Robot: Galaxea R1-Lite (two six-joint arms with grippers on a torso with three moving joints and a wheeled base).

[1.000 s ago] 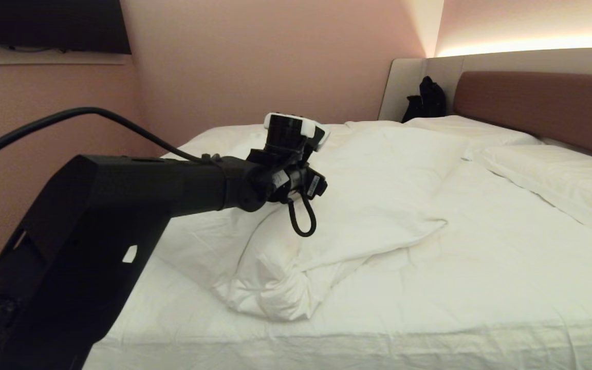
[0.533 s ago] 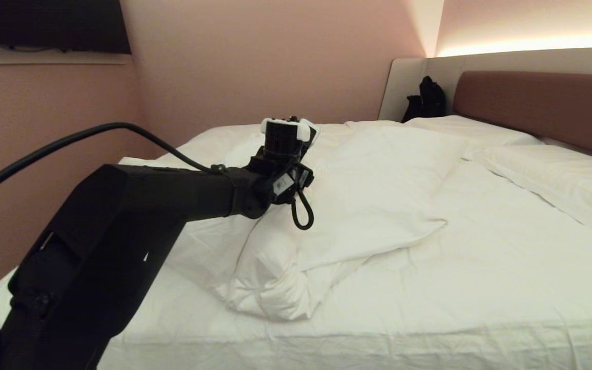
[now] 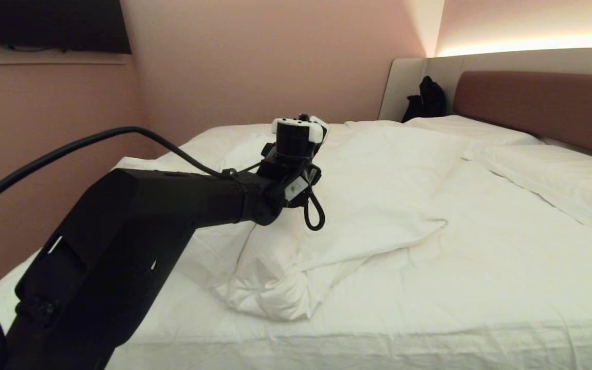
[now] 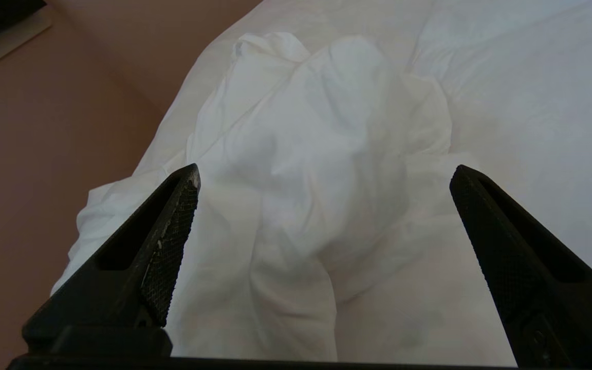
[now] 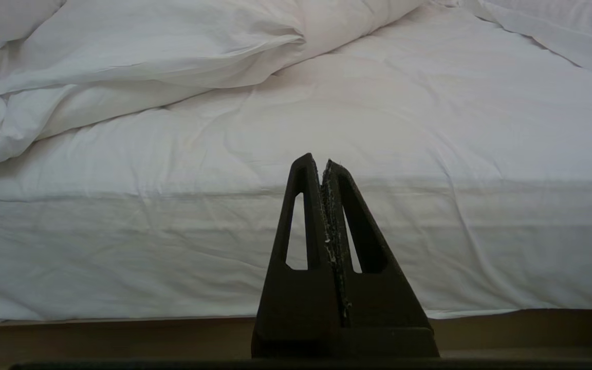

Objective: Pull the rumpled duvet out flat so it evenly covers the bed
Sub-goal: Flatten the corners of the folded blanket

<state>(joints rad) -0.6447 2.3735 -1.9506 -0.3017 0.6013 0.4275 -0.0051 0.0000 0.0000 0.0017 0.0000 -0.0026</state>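
The white duvet [image 3: 373, 195] lies bunched and folded over on the far left half of the bed [image 3: 506, 267], its near corner rolled into a lump [image 3: 270, 288]. My left arm reaches over it, wrist [image 3: 296, 159] above the heap. In the left wrist view my left gripper [image 4: 324, 172] hangs open above a rumpled ridge of the duvet [image 4: 316, 144], touching nothing. My right gripper [image 5: 325, 162] is shut and empty, low in front of the mattress side [image 5: 172, 241]; the duvet [image 5: 147, 46] lies beyond.
Two flat white pillows [image 3: 548, 174] [image 3: 470, 128] lie by the reddish-brown headboard [image 3: 542, 103]. A black bag [image 3: 427, 100] stands at the far corner. A pink wall [image 3: 250, 61] runs along the bed's far side, with a dark screen [image 3: 49, 25] mounted on the left wall.
My left forearm has swung inward over the bed's corner and the wrist has turned. The duvet lies as it did.
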